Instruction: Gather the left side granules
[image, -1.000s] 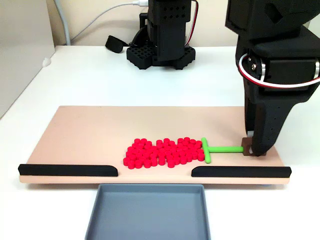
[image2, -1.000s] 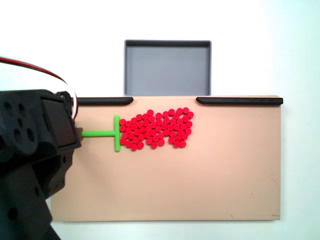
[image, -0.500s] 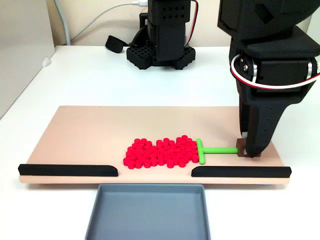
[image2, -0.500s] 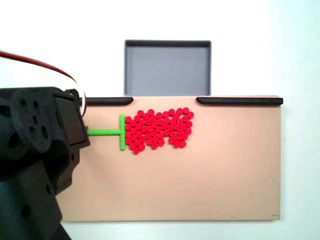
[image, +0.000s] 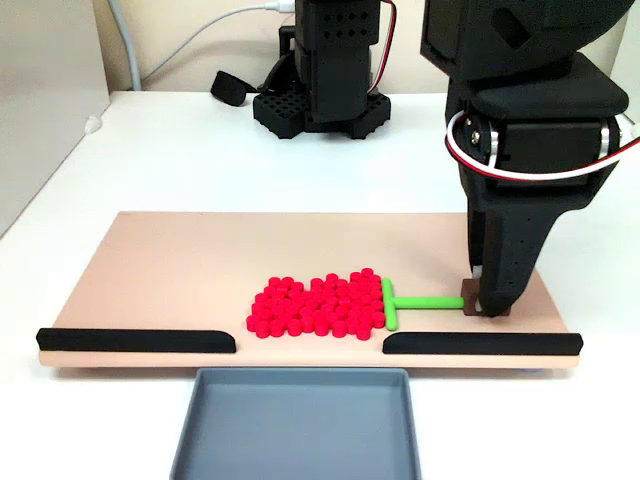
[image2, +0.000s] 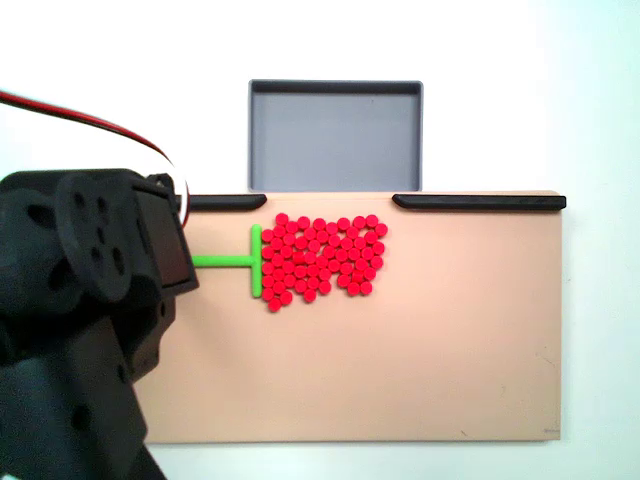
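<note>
While the gripper (image: 487, 305) stands clamped on the brown end of the green T-shaped stick (image: 412, 301), its crossbar presses the red granules (image: 315, 306), packed mid-board opposite the rail gap before the grey tray (image: 296, 425). Risk: pellets may escape round the crossbar ends, or the stick may twist in the grip.

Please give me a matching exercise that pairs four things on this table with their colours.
Things:
1. granules
2. T-shaped stick
3. tray
4. board

Colours:
A. grey
B. beige
C. red
D. green

Pairs: 1-C, 2-D, 3-A, 4-B
</note>
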